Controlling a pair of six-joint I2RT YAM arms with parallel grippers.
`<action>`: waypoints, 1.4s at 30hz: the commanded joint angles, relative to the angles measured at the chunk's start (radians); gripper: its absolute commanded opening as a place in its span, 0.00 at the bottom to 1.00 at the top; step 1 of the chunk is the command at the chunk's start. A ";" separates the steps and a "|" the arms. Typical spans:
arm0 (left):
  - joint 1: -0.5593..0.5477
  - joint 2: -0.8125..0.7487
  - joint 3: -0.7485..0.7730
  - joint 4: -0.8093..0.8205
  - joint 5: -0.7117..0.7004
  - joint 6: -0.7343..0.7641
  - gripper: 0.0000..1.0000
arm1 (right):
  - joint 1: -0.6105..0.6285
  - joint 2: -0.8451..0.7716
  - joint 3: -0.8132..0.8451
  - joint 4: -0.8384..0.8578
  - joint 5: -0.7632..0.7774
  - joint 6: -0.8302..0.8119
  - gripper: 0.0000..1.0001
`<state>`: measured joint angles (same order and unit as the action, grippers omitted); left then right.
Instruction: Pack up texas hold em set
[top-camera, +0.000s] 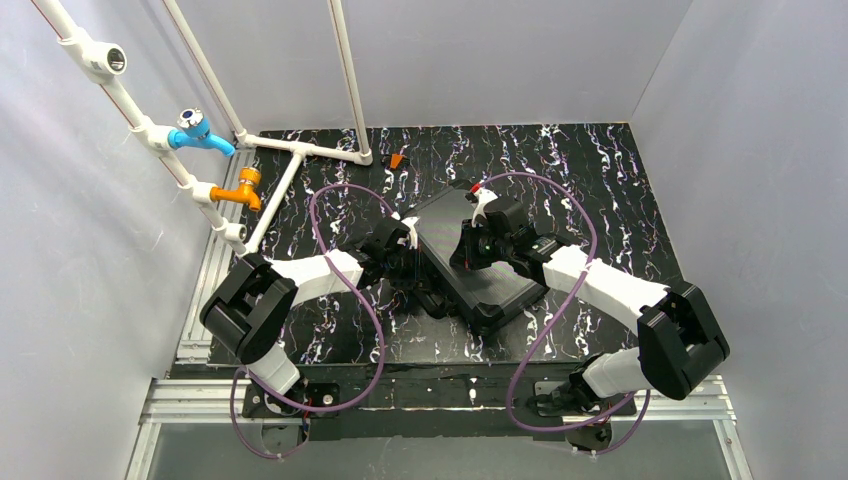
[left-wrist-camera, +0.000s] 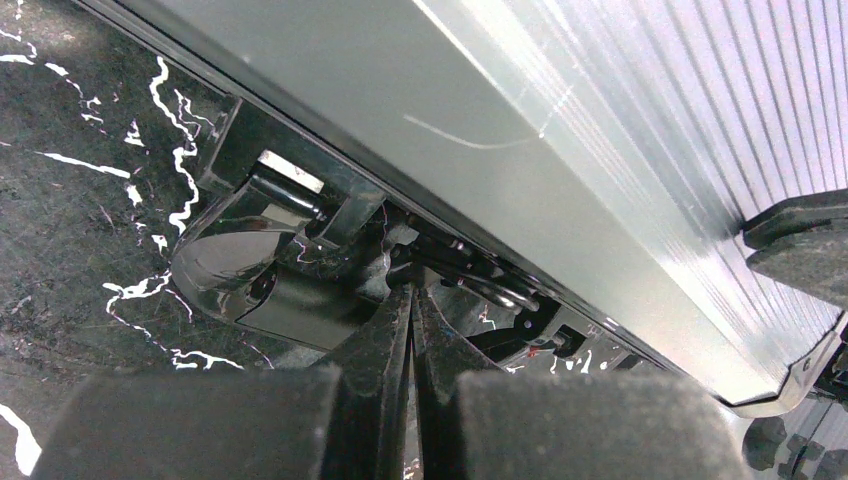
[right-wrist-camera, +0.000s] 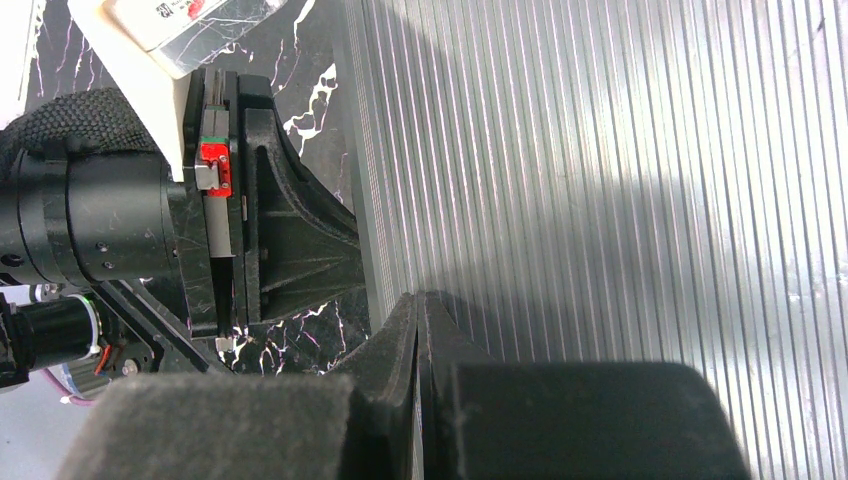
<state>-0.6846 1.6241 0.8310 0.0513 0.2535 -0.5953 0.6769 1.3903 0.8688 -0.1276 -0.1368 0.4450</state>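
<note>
Hanging over the closed briefcase, right gripper pinched; label unreadable.

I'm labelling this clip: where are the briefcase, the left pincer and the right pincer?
briefcase (top-camera: 447, 232), top view, on its bare lid.
left pincer (left-wrist-camera: 412, 300), left wrist view, between its shut fingertips.
right pincer (right-wrist-camera: 418, 305), right wrist view, between its shut fingertips.

Tabletop: black w/ white marble veining, slightly glossy. Pale grey walls on 3 sides of tabletop: back wall, left wall, right wall. Light even, diffuse. White pipe frame at tabletop's far-left corner, rising past left edge. On it: blue tap, orange tap nearer tabletop. Small orange bit on tabletop's far side. Aluminium rails along tabletop's near and left edges.
</note>
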 joint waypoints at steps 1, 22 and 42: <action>-0.006 -0.012 -0.028 -0.084 -0.078 0.020 0.00 | -0.002 0.081 -0.068 -0.270 0.077 -0.055 0.02; -0.010 0.059 0.043 -0.159 -0.124 -0.015 0.00 | -0.002 0.084 -0.075 -0.264 0.075 -0.055 0.02; -0.052 0.162 0.082 -0.145 -0.175 -0.135 0.00 | -0.002 0.088 -0.088 -0.256 0.078 -0.059 0.01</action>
<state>-0.7170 1.7073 0.9363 -0.0689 0.1699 -0.7193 0.6765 1.3952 0.8677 -0.1215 -0.1375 0.4446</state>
